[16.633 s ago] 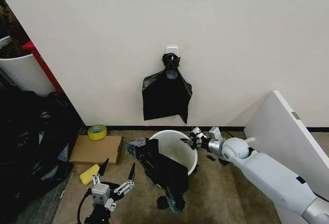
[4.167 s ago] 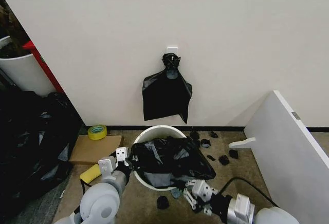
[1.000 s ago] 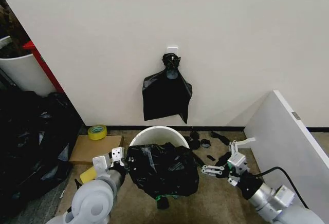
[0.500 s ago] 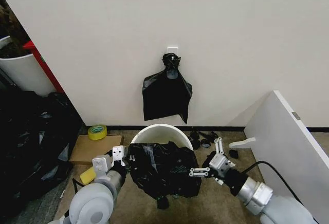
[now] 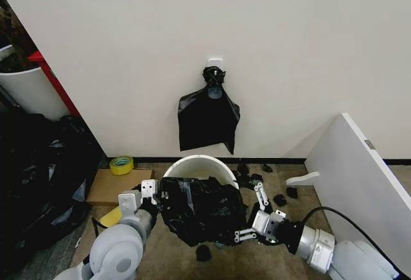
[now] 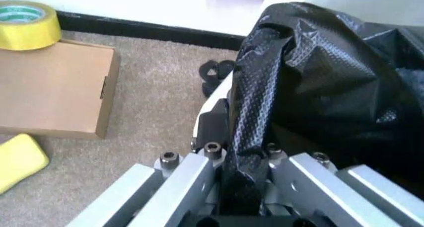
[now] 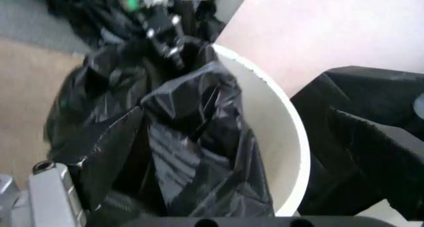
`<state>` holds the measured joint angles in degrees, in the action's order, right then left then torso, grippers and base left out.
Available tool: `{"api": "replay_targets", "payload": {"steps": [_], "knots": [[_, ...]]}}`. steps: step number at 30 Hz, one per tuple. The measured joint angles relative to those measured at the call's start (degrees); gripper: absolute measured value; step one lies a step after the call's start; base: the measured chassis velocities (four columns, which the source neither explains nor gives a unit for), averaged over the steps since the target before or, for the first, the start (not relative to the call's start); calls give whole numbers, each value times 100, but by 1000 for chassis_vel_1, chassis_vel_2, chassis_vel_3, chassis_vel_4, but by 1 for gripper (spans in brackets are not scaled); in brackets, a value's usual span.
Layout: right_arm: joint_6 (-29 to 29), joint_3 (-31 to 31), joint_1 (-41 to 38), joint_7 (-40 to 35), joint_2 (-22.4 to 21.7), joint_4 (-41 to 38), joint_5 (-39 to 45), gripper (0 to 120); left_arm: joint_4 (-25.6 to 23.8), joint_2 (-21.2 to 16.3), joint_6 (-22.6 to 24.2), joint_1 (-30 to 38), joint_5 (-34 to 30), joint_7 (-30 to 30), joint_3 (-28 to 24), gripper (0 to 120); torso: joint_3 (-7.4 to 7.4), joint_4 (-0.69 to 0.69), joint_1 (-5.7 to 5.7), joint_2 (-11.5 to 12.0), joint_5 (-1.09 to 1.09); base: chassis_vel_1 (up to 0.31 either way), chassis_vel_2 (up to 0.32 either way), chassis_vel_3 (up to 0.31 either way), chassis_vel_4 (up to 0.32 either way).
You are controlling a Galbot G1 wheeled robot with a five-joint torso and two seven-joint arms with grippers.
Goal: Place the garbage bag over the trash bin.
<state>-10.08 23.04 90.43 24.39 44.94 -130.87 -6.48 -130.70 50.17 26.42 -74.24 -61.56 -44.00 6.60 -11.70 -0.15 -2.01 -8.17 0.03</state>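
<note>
Now the right gripper (image 5: 249, 212), jaws spread wide, has swung in against the garbage bag (image 5: 202, 209) while the left gripper (image 5: 151, 196) stays clamped on its edge, leaving the trash bin (image 5: 196, 162) half covered.

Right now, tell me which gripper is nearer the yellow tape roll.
Left. The left gripper grips the garbage bag on the yellow tape roll side; the right gripper is across the bag.

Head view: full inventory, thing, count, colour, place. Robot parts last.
garbage bag: 1, black, draped over near side of trash bin
trash bin: 1, white, by wall
knotted bag: 1, black, hung on wall
tape roll: 1, yellow, on cardboard's far edge
cardboard: 1, brown, floor left of bin
bag heap: 1, black, far left
board: 1, white, leaning right
left pincer: shut on bag edge
right pincer: open, at bag's right
</note>
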Motion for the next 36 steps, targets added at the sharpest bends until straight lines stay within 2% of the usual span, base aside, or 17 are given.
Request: {"api": "replay_targets", "payload": {"steps": [7, 22, 26, 28, 34, 36], "knots": [[-300, -190, -292, 187, 62, 380, -756, 99, 0, -25, 38, 9, -29, -8, -17, 0, 0, 0, 0, 0, 1, 0, 0, 0, 0], [-849, -648, -640, 238, 382, 471, -2395, 99, 68, 42, 148, 48, -200, -117, -98, 0, 0, 0, 0, 0, 0, 0, 0, 0, 0], [-904, -767, -755, 200, 436, 549, -2730, 84, 35, 46, 179, 41, -212, -119, -39, 0, 0, 0, 0, 0, 0, 0, 0, 0, 0], [-912, -771, -761, 193, 437, 556, -2754, 81, 33, 45, 180, 41, -214, -118, -32, 0, 0, 0, 0, 0, 0, 0, 0, 0, 0], [-1011, -778, -839, 120, 436, 625, -2976, 54, -15, 54, 189, -8, -215, -116, -50, 0, 0, 0, 0, 0, 0, 0, 0, 0, 0], [-1032, -780, -853, 121, 434, 636, -3009, 51, -15, 57, 190, -8, -213, -116, -60, 0, 0, 0, 0, 0, 0, 0, 0, 0, 0]]}}
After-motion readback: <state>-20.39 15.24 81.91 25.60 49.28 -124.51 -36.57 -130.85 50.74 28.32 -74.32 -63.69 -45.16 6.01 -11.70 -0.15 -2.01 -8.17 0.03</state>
